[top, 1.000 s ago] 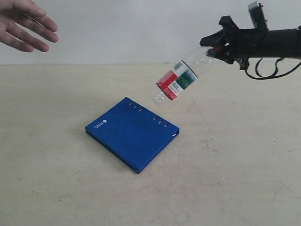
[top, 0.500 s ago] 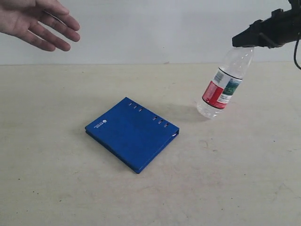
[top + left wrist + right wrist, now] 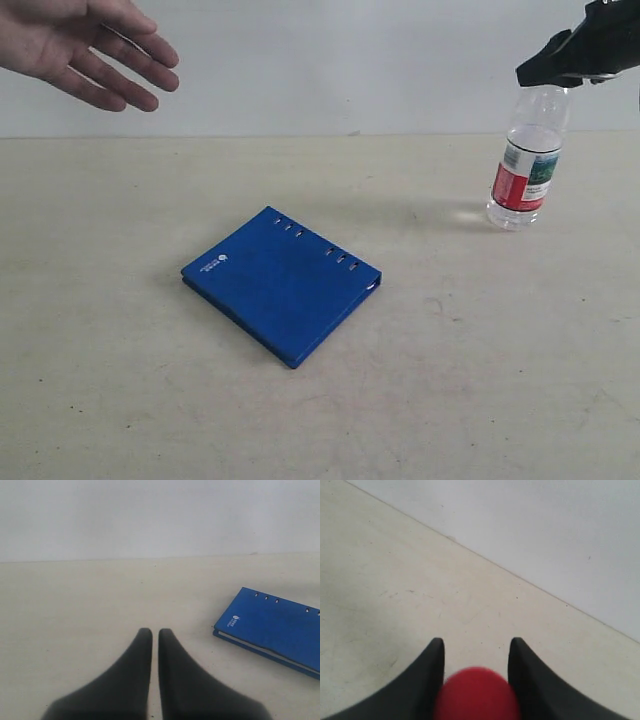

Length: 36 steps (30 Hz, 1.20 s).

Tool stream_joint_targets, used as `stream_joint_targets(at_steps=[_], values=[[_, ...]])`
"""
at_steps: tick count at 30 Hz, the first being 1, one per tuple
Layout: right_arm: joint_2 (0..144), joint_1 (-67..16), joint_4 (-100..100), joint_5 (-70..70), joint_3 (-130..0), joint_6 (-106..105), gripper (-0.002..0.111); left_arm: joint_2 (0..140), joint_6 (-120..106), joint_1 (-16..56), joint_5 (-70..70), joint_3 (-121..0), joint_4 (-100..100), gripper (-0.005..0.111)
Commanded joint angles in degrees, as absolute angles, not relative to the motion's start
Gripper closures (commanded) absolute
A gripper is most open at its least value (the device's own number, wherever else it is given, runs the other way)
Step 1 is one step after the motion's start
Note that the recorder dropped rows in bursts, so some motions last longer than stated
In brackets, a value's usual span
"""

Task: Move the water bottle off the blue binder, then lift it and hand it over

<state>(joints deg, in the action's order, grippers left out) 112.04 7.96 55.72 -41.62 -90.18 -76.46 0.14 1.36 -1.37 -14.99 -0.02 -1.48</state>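
The water bottle point(image 3: 527, 170) stands upright at the far right of the table, its base at or just above the surface; I cannot tell if it touches. My right gripper point(image 3: 553, 72) is shut on its top, and the right wrist view shows the red cap point(image 3: 476, 694) between the two fingers of that gripper point(image 3: 476, 645). The blue binder point(image 3: 280, 285) lies flat mid-table with nothing on it, well left of the bottle. My left gripper point(image 3: 151, 632) is shut on nothing, well above bare table, with the binder point(image 3: 280, 630) off to one side.
A person's open hand point(image 3: 80, 45) reaches in at the top left, above the table's far edge. A pale wall point(image 3: 320, 60) stands behind the beige table point(image 3: 450, 380). The left arm is out of the exterior view.
My right gripper has carried the bottle to the right, away from the binder, and swung it from tilted to upright. The person's hand has edged right.
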Motion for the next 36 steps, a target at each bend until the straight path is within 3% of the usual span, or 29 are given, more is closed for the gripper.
stream_joint_targets(at_steps=[1,7,13,19,27,36], values=[[111.0,8.0,56.4,-41.7,-90.4,-76.8,0.049,0.0,1.2,-1.5,-14.5,0.0,-1.0,0.102],[102.7,8.0,57.1,-42.3,-90.4,-74.7,0.046,0.0,1.2,-1.5,-14.5,0.0,-1.0,0.102],[95.1,7.0,57.5,-56.4,-90.4,-67.7,0.046,0.0,1.2,-1.5,-14.5,0.0,-1.0,0.102],[94.5,-2.3,56.3,-66.9,-90.4,-61.6,0.046,0.0,1.2,-1.5,-14.5,0.0,-1.0,0.102],[99.2,-18.2,40.5,-65.0,-87.0,-46.8,0.046,0.0,0.4,-1.5,-14.4,0.0,-1.1,0.102],[107.7,-21.1,45.0,-60.5,-77.2,-40.4,0.046,0.0,14.9,-1.5,-0.5,0.0,25.4,0.102]])
